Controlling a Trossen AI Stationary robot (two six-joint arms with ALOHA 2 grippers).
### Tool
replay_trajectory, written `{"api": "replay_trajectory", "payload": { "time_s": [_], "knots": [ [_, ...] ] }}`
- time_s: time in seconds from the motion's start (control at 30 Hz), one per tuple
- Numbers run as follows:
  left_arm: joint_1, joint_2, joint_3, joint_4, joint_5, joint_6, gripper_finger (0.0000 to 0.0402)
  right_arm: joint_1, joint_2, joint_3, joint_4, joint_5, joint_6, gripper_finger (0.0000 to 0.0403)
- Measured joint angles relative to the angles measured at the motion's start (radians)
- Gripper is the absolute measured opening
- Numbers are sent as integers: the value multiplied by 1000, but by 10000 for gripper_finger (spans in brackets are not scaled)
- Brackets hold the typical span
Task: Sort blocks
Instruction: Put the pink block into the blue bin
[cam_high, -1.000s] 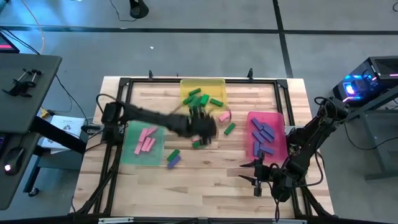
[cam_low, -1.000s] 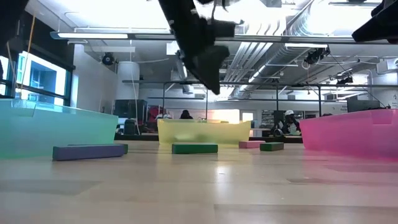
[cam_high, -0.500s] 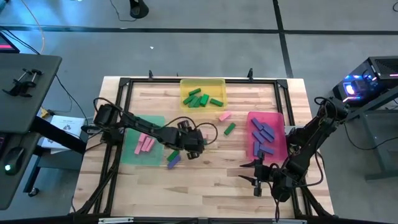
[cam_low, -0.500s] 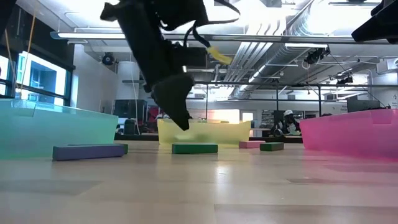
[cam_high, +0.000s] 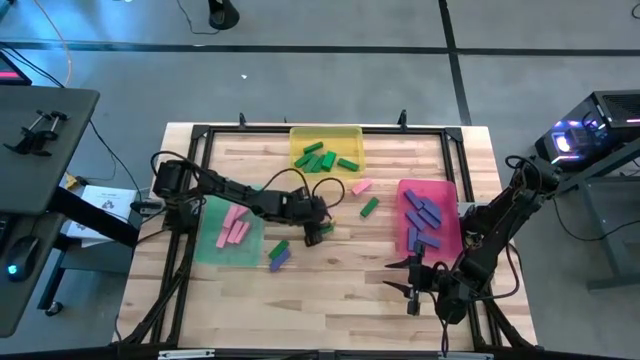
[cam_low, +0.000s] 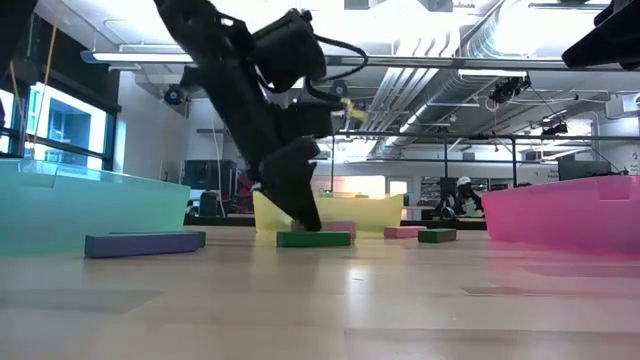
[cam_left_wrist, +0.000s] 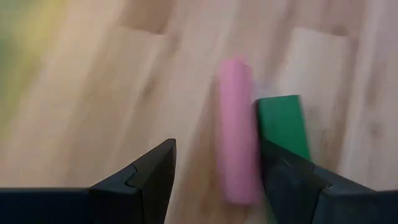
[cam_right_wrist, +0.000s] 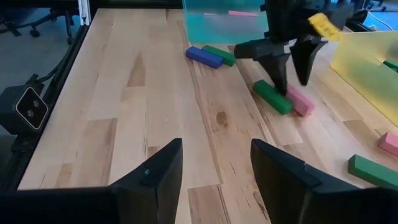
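Left claw (cam_high: 319, 232) spread open, empty, straddling the pink block (cam_left_wrist: 238, 155); green block (cam_left_wrist: 283, 124) just beside one finger.

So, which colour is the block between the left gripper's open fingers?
Pink block; best in the left wrist view.

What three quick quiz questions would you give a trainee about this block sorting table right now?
1. True or false: the translucent yellow plastic tray holds purple blocks.
2. The left gripper, fingers open, is over: A, a pink bar-shaped block beside a green bar-shaped block; B, a lone purple block; C, a tray.
3. Fill in: the right gripper waits open nearest the ___ tray.
Key: 1 false, it holds green ones. 2 A. 3 pink, the translucent pink plastic tray.
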Motion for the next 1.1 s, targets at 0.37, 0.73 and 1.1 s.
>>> {"api": "replay_trajectory", "payload": {
  "time_s": [0.37,0.73,1.1],
  "knots": [
    [22,1,-88,133,69,5,208,0,0,0,0,0,0,174],
    [6,3,-156,323,75,-1,77,0,0,0,0,0,0,174],
    [-198,-191,-102,141,-374,-136,32,0,0,0,-2,0,0,174]
  ]
}}
